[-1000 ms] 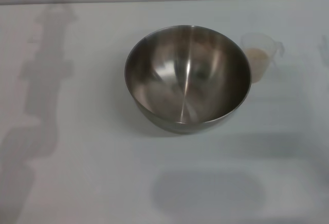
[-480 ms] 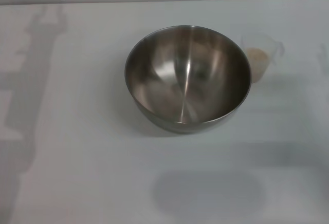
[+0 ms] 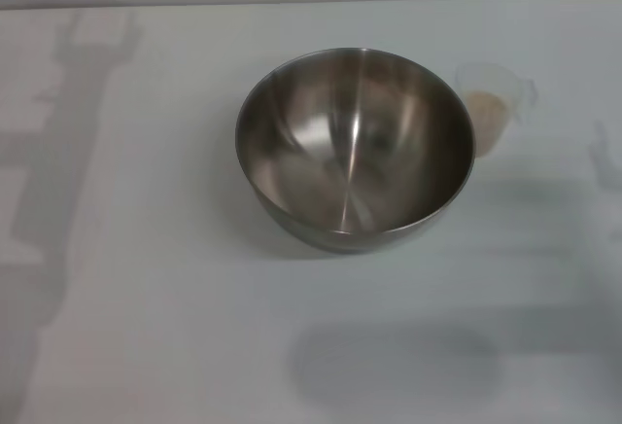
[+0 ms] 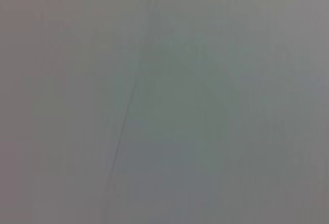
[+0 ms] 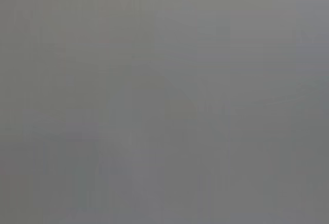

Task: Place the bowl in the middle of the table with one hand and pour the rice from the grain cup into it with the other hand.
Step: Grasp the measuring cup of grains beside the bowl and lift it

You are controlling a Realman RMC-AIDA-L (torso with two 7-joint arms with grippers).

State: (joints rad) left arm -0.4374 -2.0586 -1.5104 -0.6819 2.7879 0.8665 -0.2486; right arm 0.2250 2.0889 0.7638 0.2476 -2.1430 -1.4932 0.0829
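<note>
Near the middle of the white counter (image 3: 146, 278) stands the bowl (image 3: 356, 148), a wide stainless-steel mixing bowl sitting upright, its shiny inside facing up and holding nothing that can be seen. Just beside the bowl, on its right and slightly toward the far edge of the counter, stands the grain cup (image 3: 493, 105), a small translucent plastic cup, upright, its near side partly hidden behind the bowl's rim, so whether the two touch cannot be told. On the side of the cup turned away from the bowl a small handle sticks out. Inside the cup lies the rice (image 3: 485, 106), a pale beige mass filling the lower part of it. Left of the bowl, well apart from it, a long grey arm-shaped shadow runs down the counter from the far edge toward the near edge; a broad rounded shadow lies on the counter in front of the bowl, and a fainter band of shade stretches to the right of that, with another faint patch at the right edge of the counter beyond the cup. Neither arm shows in the head view, and neither end effector appears there. Both wrist views show only a plain grey surface, the left one crossed by a thin dark line; the left end effector is open, but whether the right one is open or closed cannot be told.
</note>
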